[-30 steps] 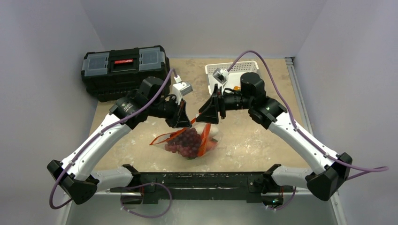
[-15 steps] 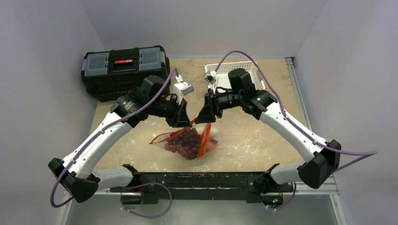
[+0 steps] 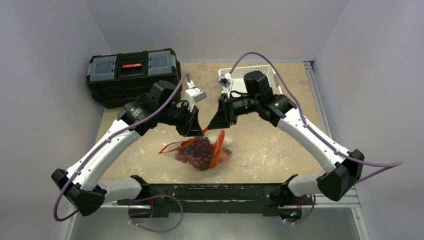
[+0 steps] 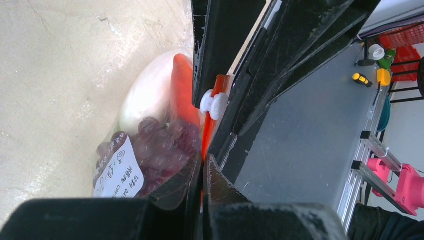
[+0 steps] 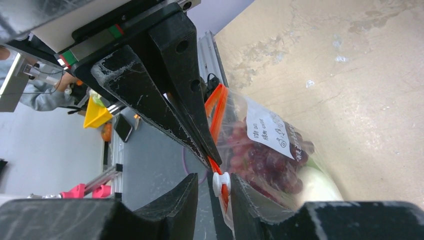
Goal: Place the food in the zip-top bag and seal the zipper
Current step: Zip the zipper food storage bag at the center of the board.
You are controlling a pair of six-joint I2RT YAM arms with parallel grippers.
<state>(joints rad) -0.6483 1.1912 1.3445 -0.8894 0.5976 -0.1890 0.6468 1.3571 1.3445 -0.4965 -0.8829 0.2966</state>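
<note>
The clear zip-top bag (image 3: 202,152) rests on the table with purple-red grapes (image 3: 197,150), an orange carrot (image 3: 218,146) and a white bulb (image 3: 228,142) inside. Its orange-red zipper (image 4: 207,132) rises to the grippers. My left gripper (image 3: 200,131) is shut on the zipper strip, seen in its wrist view (image 4: 204,160). My right gripper (image 3: 215,125) faces it, jaws open around the white slider (image 5: 220,183), with a gap on one side (image 5: 214,182). The slider also shows in the left wrist view (image 4: 213,103). The bag's white label (image 5: 270,131) faces up.
A black toolbox (image 3: 132,75) stands at the back left. A white slotted basket (image 3: 250,74) stands at the back, behind the right arm. A black rail (image 3: 210,192) runs along the near edge between the arm bases.
My right gripper has partly closed its jaws. The left gripper and the bag have stayed in place.
</note>
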